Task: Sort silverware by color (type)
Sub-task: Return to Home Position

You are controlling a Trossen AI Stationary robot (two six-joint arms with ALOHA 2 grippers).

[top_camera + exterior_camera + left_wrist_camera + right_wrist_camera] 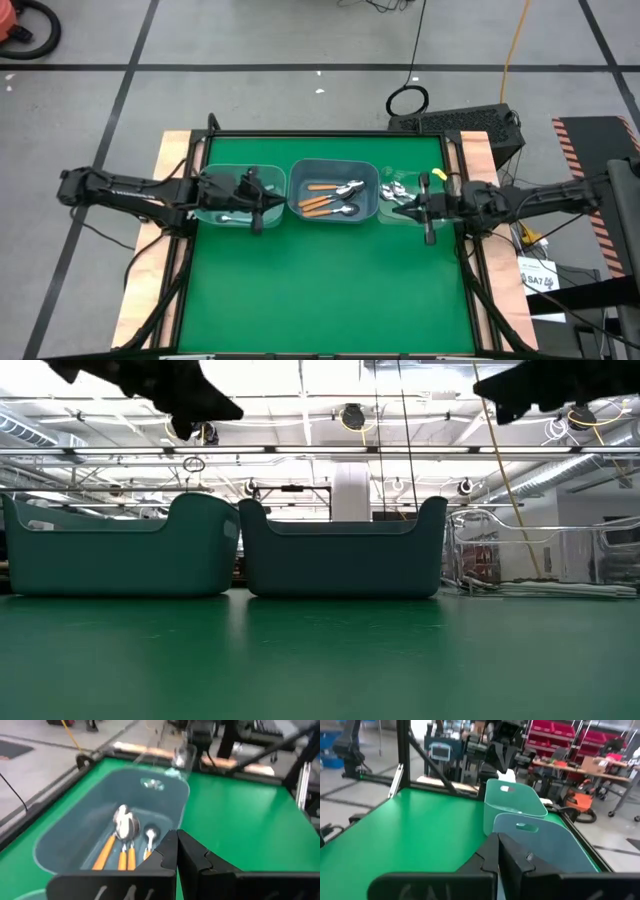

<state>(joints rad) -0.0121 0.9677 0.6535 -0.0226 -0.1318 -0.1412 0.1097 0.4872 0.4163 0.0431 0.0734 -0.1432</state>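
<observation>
Three bins stand in a row at the far side of the green mat. The middle bin (333, 167) holds several spoons with orange handles (322, 200), which also show in the left wrist view (122, 845). A spoon with a pale handle (232, 217) lies in the left bin (228, 172). Shiny spoons (394, 190) lie in the clear right bin (400, 220). My left gripper (278, 199) (177, 845) hangs shut above the left bin's right end. My right gripper (397, 208) (498, 847) hangs shut above the right bin. Neither holds anything.
The green mat (330, 290) lies open in front of the bins, inside a black frame (330, 134). In the low view the arms show only as dark shapes at the top, above the bins (340, 555). Wooden boards (150, 260) flank the mat.
</observation>
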